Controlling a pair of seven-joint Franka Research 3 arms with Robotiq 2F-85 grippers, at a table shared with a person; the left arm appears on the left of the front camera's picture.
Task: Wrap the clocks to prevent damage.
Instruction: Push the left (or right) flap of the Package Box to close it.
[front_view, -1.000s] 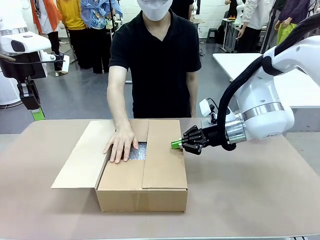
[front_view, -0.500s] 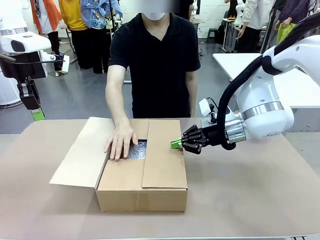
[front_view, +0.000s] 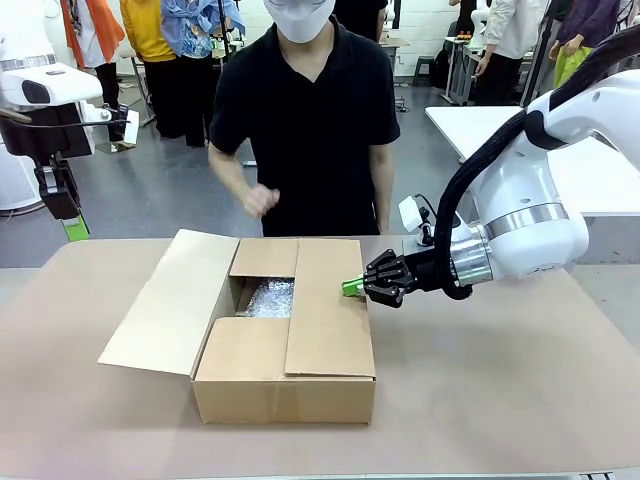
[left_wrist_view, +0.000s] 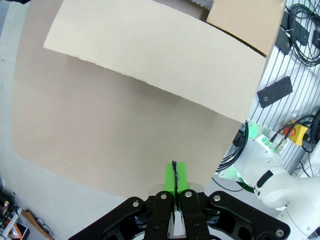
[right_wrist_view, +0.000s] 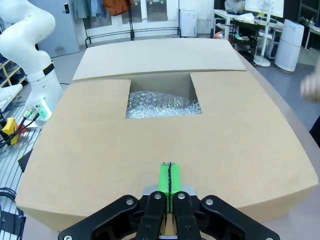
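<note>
1. The cardboard box (front_view: 285, 385) stands on the table (front_view: 500, 390), to the left of the right gripper (front_view: 352, 287). Its near flap (front_view: 240, 350) and right flap (front_view: 325, 300) lie shut.
2. Right gripper: the green pads are pressed together with nothing between them. The tips touch the outer edge of the right flap. Its position is unchanged from one second ago.
3. Beyond the right gripper's tips, bubble wrap (right_wrist_view: 162, 105) lies in the gap in the box top. Whether it covers a clock cannot be told.
4. The left flap (front_view: 165, 300), on the side of the box away from the right gripper, stands open. Its outer edge has risen slightly over the last second.
5. The person's hand (front_view: 261, 200) lay flat on the box top at the gap one second ago. It is now lifted clear and loosely fisted, above and beyond the box. The far flap (front_view: 265, 258) is uncovered and the gap is wider.
6. Left gripper (front_view: 76, 228): the pads are pressed together and empty. It is raised well to the left of the box, and its position is unchanged.
</note>
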